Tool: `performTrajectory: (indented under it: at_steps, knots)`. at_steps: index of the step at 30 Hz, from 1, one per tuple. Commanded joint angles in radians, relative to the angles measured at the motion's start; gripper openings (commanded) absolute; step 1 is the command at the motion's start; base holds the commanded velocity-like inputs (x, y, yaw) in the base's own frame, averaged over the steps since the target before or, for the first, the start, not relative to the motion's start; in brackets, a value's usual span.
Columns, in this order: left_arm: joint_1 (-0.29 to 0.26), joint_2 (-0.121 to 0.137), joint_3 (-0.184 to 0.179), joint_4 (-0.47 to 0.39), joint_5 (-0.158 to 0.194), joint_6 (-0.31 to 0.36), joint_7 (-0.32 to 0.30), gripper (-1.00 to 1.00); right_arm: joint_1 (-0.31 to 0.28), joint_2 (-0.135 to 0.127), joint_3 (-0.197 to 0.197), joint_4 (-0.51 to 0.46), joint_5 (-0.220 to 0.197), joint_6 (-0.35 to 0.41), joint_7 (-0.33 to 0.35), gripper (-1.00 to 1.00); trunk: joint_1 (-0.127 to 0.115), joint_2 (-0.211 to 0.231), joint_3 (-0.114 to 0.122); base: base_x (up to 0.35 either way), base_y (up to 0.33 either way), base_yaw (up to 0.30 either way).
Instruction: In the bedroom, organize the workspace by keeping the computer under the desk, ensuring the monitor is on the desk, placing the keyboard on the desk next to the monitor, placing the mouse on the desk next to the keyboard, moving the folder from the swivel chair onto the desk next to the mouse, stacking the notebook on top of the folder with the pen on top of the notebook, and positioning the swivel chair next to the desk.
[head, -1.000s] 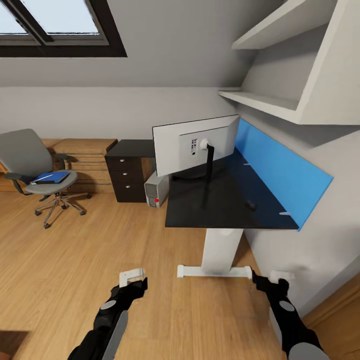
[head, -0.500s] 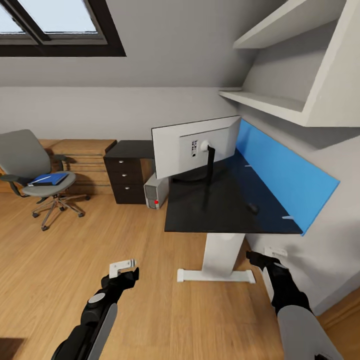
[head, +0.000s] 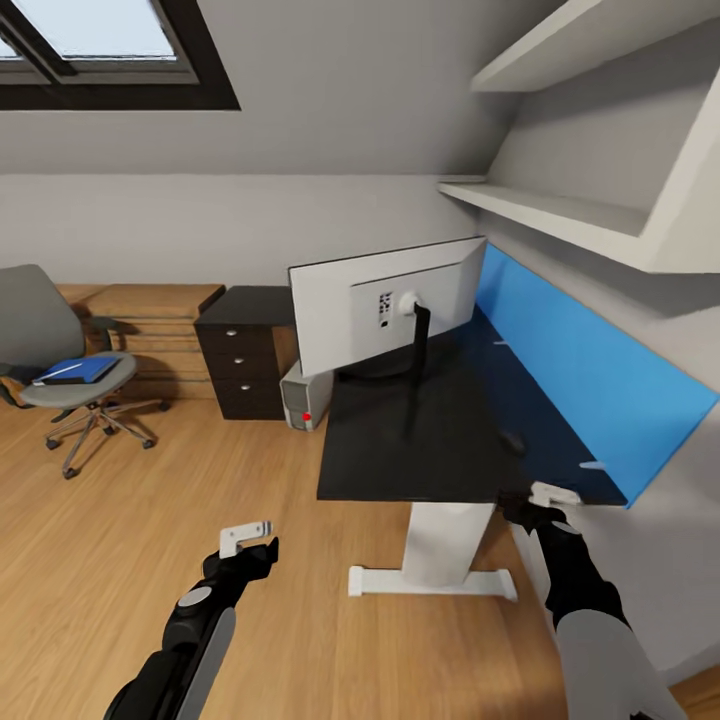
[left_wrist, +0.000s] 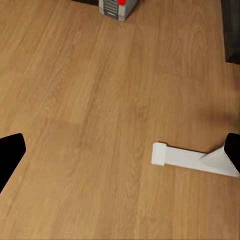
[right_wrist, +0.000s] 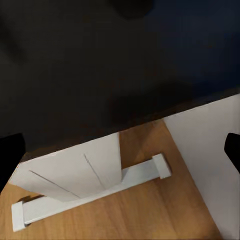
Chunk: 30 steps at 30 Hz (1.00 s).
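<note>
— Where does everything sit right now?

— The desk (head: 430, 430) runs along the wall on the right, glossy black top on a white leg, with a blue panel (head: 590, 370) behind it. The monitor (head: 385, 300) stands on it with its pale back toward us. A small dark lump near the blue panel could be the mouse (head: 512, 440), though it is too small to be sure.

— And the computer?

— The computer (head: 300, 398) stands on the floor between the desk's black drawer block (head: 245, 365) and the desk top, red light showing. The left wrist view catches it too, at the far edge of the wood floor (left_wrist: 90, 125).

— The chair?

— The swivel chair (head: 60, 360) is well apart from the desk, over on the left by the low wooden chest of drawers. The folder (head: 78, 371) lies on its seat, with something thin and pale on top, perhaps the pen; I cannot tell.

— The claws?

— The left gripper (head: 246, 536) hangs over bare floor, jaws spread wide and holding nothing. The right gripper (head: 545, 497) is at the near edge of the desk top, also spread wide and empty.
</note>
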Motion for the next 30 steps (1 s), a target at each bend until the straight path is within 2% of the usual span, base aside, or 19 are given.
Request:
performTrajectory:
  at_steps: [1, 5, 12, 13, 22, 30]
  knots:
    - [-0.001, 0.000, -0.002, -0.001, 0.011, 0.004, 0.009, 1.00, -0.001, 0.001, -0.004, -0.002, 0.009, 0.005, 0.003, 1.00, 0.001, -0.001, -0.001, 0.319, -0.125, 0.000]
    - [-0.001, 0.000, -0.002, 0.000, 0.011, 0.004, 0.009, 1.00, 0.002, 0.001, -0.004, -0.003, 0.010, 0.000, 0.004, 1.00, 0.001, -0.001, -0.001, 0.319, -0.130, 0.000]
    - [-0.001, -0.001, -0.003, 0.003, 0.012, 0.005, 0.009, 1.00, 0.012, -0.001, -0.004, -0.003, 0.010, -0.052, 0.004, 1.00, 0.001, -0.001, -0.001, 0.319, -0.142, 0.000]
    - [-0.001, -0.006, -0.011, 0.005, 0.012, 0.006, 0.009, 1.00, 0.013, -0.001, -0.004, -0.003, 0.010, -0.068, 0.003, 1.00, 0.001, -0.001, -0.001, 0.319, -0.155, 0.000]
    - [-0.001, -0.015, -0.025, 0.006, 0.012, 0.006, 0.009, 1.00, 0.013, 0.002, -0.004, -0.003, 0.009, -0.075, 0.003, 1.00, 0.001, -0.001, -0.001, 0.312, -0.149, 0.000]
    - [-0.001, -0.015, -0.026, 0.006, 0.012, 0.006, 0.009, 1.00, 0.013, 0.002, -0.004, 0.000, 0.008, -0.074, 0.003, 1.00, 0.001, -0.001, -0.001, 0.231, -0.026, 0.000]
